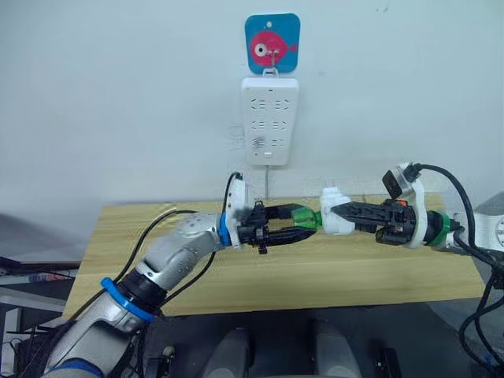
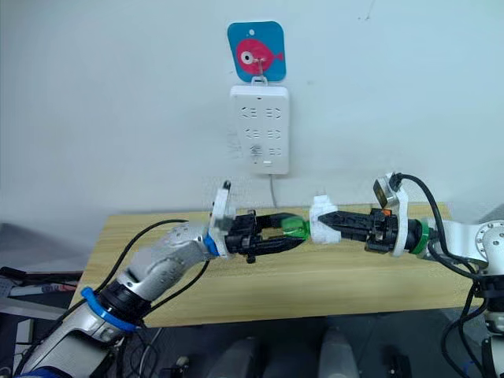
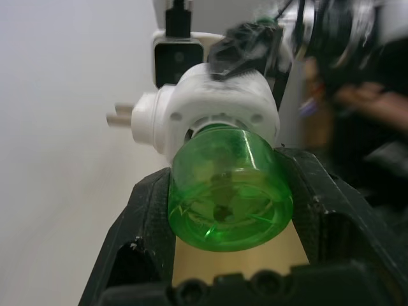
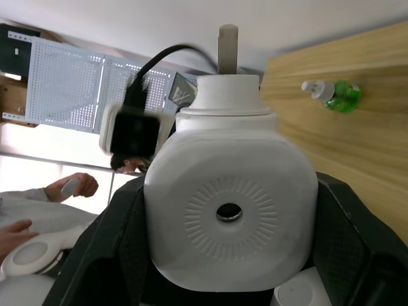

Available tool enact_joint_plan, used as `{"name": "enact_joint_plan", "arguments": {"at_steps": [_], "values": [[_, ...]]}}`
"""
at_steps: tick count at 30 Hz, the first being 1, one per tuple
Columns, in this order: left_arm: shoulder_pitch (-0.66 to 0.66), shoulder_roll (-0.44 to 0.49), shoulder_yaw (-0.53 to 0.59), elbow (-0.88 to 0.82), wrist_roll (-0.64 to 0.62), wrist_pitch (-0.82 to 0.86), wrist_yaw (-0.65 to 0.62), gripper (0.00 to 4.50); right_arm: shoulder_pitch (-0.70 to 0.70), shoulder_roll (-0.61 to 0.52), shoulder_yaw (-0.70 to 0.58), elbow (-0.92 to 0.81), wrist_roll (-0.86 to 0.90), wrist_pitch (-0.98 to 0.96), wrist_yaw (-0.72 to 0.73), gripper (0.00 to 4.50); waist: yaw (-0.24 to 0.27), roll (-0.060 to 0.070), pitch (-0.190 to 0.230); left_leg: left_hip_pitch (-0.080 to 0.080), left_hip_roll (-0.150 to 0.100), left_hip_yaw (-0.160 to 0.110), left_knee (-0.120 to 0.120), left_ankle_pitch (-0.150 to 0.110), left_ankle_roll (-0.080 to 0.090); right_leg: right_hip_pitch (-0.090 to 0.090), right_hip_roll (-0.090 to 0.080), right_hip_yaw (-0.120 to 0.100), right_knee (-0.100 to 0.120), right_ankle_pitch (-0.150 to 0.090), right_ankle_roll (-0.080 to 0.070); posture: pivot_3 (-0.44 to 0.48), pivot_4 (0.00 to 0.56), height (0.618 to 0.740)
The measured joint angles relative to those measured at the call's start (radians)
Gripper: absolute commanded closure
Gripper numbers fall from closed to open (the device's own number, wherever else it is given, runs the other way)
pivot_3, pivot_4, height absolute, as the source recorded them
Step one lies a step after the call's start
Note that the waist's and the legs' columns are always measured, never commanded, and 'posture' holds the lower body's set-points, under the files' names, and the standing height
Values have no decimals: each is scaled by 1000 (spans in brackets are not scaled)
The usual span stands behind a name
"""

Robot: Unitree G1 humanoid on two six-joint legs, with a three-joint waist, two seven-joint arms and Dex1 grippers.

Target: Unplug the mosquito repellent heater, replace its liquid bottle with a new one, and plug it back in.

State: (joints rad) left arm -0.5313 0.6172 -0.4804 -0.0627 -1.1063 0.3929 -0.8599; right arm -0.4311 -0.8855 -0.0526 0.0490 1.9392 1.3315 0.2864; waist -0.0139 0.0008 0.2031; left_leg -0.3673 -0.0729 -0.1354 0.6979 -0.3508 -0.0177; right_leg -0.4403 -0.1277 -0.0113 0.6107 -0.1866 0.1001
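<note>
Above the wooden table (image 1: 370,276), both arms meet in mid-air in front of the wall. The right gripper (image 1: 335,216) is clamped on the mosquito repellent heater (image 1: 337,216), its black fingers (image 4: 357,242) pressed against the heater's two sides; the right wrist view shows the heater's flat face with its round hole and ring of fine ribs, and a plug prong sticking out of the far end. The left gripper (image 1: 303,222) pinches a green liquid bottle (image 1: 304,218), with the fingers (image 3: 143,223) closed on either side of its clear green body. The bottle's neck end sits against the heater's underside, so the two parts are touching or joined; whether the bottle is fully seated cannot be told. The heater is held well clear of the white power strip (image 1: 270,120), which hangs on the wall above the table's back edge under a blue hook plate with a pink fish (image 1: 272,46). A second green bottle (image 4: 335,94) with a white tip stands upright on the table. A person's hands (image 4: 44,210) show in the background of the right wrist view.
</note>
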Motion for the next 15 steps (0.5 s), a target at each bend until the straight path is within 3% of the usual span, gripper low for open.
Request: {"name": "enact_joint_plan", "arguments": {"at_steps": [3,6,10,15], "values": [[1,13,82,66,-214,320,4,2235,15,-16,7,-9,-5,7,14,1540,-12,0,2,2,-4,2,0,0,0,1,4,0,1,-1,0,11,246,740],[6,16,174,160,-348,543,30,2235,27,-42,12,-19,-15,19,21,1540,-20,-2,7,3,-3,3,0,0,0,1,6,1,2,-1,1,8,240,740],[20,23,248,199,-356,692,24,2235,41,-59,18,-37,-25,32,38,1540,-20,-4,11,3,-3,4,0,0,0,1,5,1,1,-1,0,5,252,740],[98,60,278,187,-214,734,-51,2235,78,-95,-12,-20,-139,3,16,1540,-17,-5,14,3,-3,4,-1,0,-1,0,5,2,1,-1,0,9,256,740]]}}
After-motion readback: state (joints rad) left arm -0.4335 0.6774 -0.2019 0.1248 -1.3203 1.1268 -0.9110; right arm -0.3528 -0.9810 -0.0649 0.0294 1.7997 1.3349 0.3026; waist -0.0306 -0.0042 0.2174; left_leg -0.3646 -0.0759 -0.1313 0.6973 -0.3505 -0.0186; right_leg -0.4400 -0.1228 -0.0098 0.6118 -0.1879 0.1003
